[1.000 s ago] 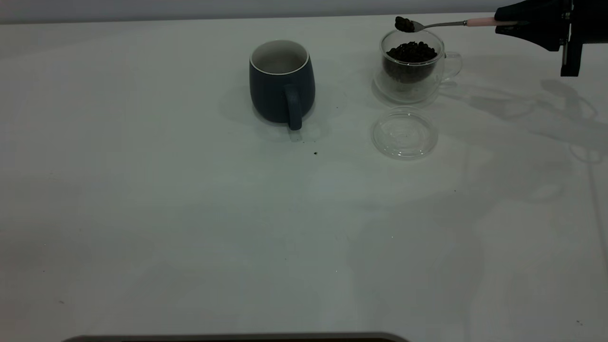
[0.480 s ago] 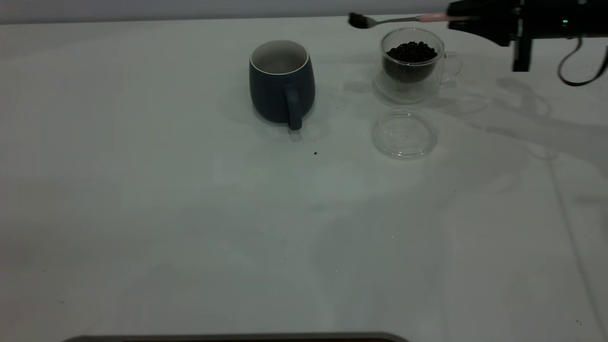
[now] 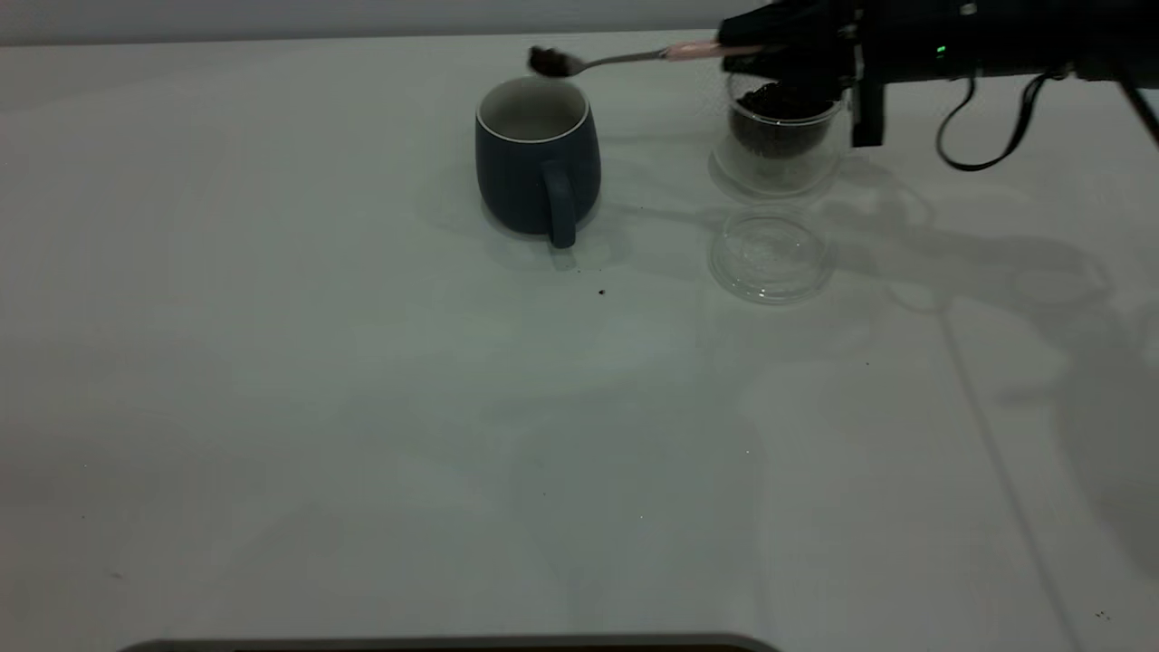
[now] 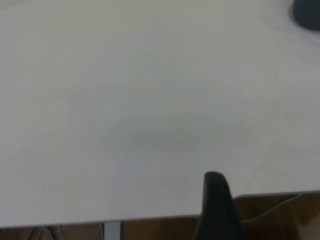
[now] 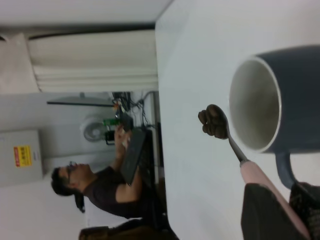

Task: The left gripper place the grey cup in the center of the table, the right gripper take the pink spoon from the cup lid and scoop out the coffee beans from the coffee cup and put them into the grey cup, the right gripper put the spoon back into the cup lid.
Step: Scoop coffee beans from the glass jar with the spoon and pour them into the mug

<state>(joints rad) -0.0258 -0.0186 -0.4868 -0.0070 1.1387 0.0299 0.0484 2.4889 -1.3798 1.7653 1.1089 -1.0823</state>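
Your right gripper (image 3: pixel 738 52) reaches in from the right of the exterior view, above the table (image 3: pixel 362 407), its fingers clamped on the pale handle of the pink spoon (image 3: pixel 625 59). The spoon lies nearly level, its bowl loaded with a small clump of coffee beans (image 3: pixel 547 61) and poised at the far rim of the grey cup (image 3: pixel 536 158), just above the mouth. Your right wrist view shows the same moment: the loaded bowl (image 5: pixel 214 121) sits beside the mug's white opening (image 5: pixel 255 110), not yet tipped, and the mug's inside looks bare from this angle.

The grey cup stands upright near the middle of the table's far half, handle turned toward the exterior camera. To its right, under your right gripper's black body, stands the coffee cup (image 3: pixel 779 136), clear glass with a dark heap of beans (image 3: pixel 779 104) inside. The cup lid (image 3: pixel 770 254) lies flat on the table just in front of that glass, apart from it, with nothing on it. A dark speck (image 3: pixel 601 292) lies on the tabletop between mug and lid.

Your left gripper (image 4: pixel 215 210) shows only as one dark fingertip over the table's near edge in its wrist view; you cannot tell how its fingers stand. A corner of the grey cup (image 4: pixel 307 12) shows far off. A seated person (image 5: pixel 100 190) is visible beyond the table.
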